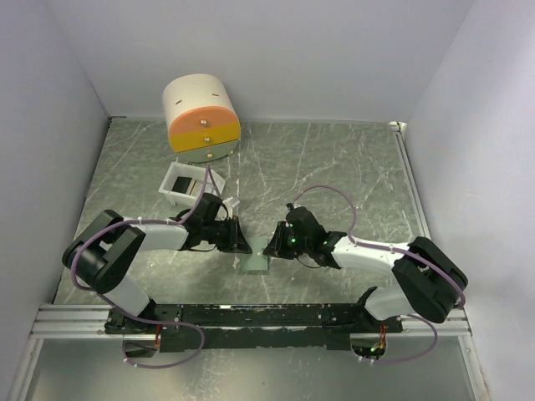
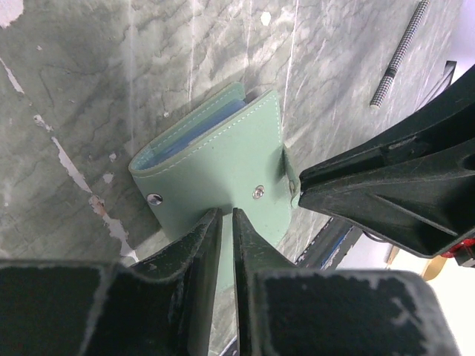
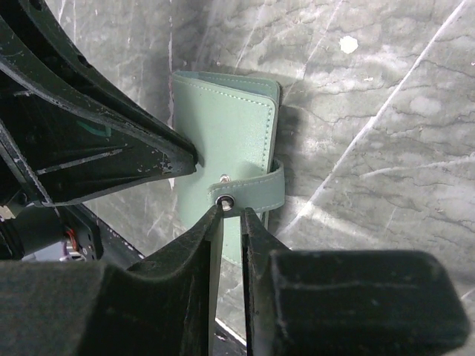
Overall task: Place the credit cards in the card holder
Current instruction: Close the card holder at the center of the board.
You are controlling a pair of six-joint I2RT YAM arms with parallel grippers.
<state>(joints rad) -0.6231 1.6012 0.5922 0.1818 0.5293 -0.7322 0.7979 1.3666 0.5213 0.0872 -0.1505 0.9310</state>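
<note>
Nearly closed, my left tool [image 2: 227, 216] pinches the card holder [image 2: 215, 163] by its cover edge; my right tool [image 3: 231, 213], equally narrow, nips its clasp strap [image 3: 261, 189]. It lies on the surface [image 2: 89, 89] between them, probably light and floppy, so edges suit.

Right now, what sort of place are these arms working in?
Probably a lab test cell: plain white walls box in a grey-green marbled tabletop, a worn black rail runs along its near edge, and props such as a small grey-green folding card holder are staged on it.
</note>
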